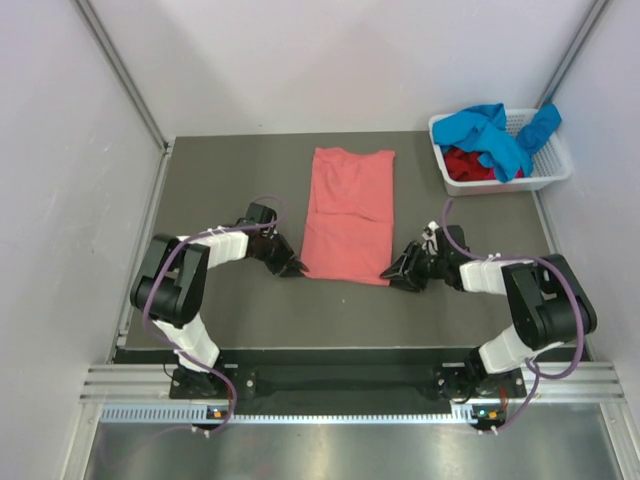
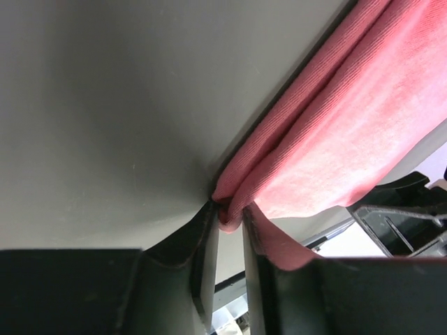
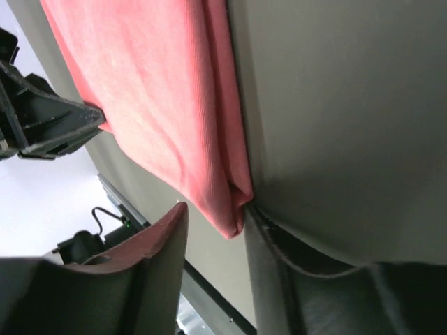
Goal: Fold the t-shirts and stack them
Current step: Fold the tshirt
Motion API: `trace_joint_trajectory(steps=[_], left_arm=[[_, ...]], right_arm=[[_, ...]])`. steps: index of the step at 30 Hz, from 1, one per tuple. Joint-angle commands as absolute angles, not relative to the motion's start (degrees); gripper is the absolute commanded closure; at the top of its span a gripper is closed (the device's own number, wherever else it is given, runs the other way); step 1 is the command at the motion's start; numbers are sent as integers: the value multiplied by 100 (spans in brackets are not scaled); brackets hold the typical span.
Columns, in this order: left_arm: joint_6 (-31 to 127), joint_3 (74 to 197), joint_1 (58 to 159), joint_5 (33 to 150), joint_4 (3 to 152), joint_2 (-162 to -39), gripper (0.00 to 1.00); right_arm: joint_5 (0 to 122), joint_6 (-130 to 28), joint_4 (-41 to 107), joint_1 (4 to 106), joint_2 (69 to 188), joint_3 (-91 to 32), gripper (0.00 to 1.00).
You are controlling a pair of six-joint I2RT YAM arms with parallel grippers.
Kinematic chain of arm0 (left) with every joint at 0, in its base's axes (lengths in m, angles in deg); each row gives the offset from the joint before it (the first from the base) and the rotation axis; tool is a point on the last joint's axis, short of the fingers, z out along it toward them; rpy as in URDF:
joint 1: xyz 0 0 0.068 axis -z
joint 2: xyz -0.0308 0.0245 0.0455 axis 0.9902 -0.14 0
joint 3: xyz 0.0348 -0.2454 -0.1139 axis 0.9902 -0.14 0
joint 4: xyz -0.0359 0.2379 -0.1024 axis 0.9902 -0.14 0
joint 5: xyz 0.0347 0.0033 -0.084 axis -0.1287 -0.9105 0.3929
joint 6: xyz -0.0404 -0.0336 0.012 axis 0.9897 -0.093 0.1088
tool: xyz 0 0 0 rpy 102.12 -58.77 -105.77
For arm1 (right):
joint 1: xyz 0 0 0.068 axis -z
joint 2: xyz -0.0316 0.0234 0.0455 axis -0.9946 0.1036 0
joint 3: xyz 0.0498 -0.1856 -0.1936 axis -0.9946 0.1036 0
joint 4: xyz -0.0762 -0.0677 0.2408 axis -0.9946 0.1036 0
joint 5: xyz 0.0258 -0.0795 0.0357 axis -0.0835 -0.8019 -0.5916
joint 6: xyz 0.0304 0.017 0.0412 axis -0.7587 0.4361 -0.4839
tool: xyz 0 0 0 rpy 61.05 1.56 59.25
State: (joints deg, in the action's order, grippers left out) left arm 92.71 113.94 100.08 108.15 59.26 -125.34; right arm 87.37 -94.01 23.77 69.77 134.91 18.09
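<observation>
The salmon-pink t-shirt (image 1: 348,215) lies flat on the dark table as a long folded strip. My left gripper (image 1: 293,268) is at its near left corner. In the left wrist view the two fingers pinch a fold of the pink cloth (image 2: 342,132) between their tips (image 2: 230,220). My right gripper (image 1: 392,272) is at the near right corner. In the right wrist view that corner (image 3: 160,105) hangs between the spread fingers (image 3: 213,220), touching only the right one. The bright blue t-shirt (image 1: 490,135) and the dark red one (image 1: 465,165) lie in the basket.
A white slotted basket (image 1: 555,165) stands at the table's far right corner, beside the right wall. White walls close in both sides. The table's near edge and a metal rail run on the near side of both grippers.
</observation>
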Motion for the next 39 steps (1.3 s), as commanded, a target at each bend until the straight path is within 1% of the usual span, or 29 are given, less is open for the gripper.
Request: trace_joint_trajectory(steps=[1, 2, 3, 4, 5, 7, 9, 13, 18, 21, 22, 26, 28, 29, 32, 34, 37, 38, 39], left_arm=[[8942, 11215, 10041, 10078, 5775, -12858, 77], [8915, 11206, 10041, 10078, 5775, -12849, 86], [8880, 11198, 10041, 10078, 5775, -12840, 96], [8819, 11189, 10041, 10070, 5767, -12840, 100], [8792, 11154, 10050, 10069, 5767, -12831, 100], [8661, 11101, 10076, 10009, 5679, -12753, 100], [8608, 10926, 10251, 9877, 5547, -12507, 100], [8721, 10426, 10584, 9710, 5424, -11778, 100], [9212, 9792, 11174, 9262, 5108, -10381, 100], [9564, 9362, 11552, 9015, 4818, -9538, 100], [9652, 9117, 11622, 8989, 4739, -9318, 100], [10030, 8579, 11991, 9111, 4318, -7984, 100], [10285, 8421, 12167, 9164, 4176, -7569, 100], [10356, 8403, 12211, 9147, 4010, -7193, 100], [10541, 8481, 12264, 9199, 3763, -6699, 100], [10567, 8665, 12273, 9252, 3622, -6592, 100], [10436, 9192, 12273, 9226, 3526, -6792, 100], [10366, 9394, 12273, 9121, 3482, -7072, 100], [10182, 9866, 12282, 9016, 3307, -7249, 100]], right_arm=[[7904, -9064, 2609, 6885, 14050, 1831, 62], [7895, -9020, 2539, 6885, 14112, 1813, 70], [7947, -9011, 2521, 6876, 14173, 1795, 76], [7965, -8967, 2529, 6876, 14209, 1769, 82], [7992, -8862, 2573, 6867, 14183, 1769, 93], [8027, -8678, 2748, 6841, 14000, 1734, 99], [8009, -8178, 3169, 6771, 13719, 1655, 100], [7930, -7798, 3873, 6666, 13052, 1698, 100], [8044, -7709, 4155, 6507, 12312, 2225, 100], [8001, -7859, 4278, 6341, 11574, 2726, 100], [7983, -7885, 4461, 6227, 11155, 2927, 100], [7956, -8035, 5102, 6042, 10106, 3271, 100], [7965, -8070, 5367, 5971, 9650, 3298, 100], [7992, -8114, 5586, 5954, 9517, 3289, 100], [8053, -8149, 5920, 5945, 9200, 3158, 100], [8097, -8106, 6027, 5945, 9234, 2913, 100], [8150, -7983, 6185, 5945, 9523, 2333, 100], [8072, -7930, 6246, 5945, 9638, 2114, 100], [8062, -7895, 6299, 5953, 9943, 1650, 100]])
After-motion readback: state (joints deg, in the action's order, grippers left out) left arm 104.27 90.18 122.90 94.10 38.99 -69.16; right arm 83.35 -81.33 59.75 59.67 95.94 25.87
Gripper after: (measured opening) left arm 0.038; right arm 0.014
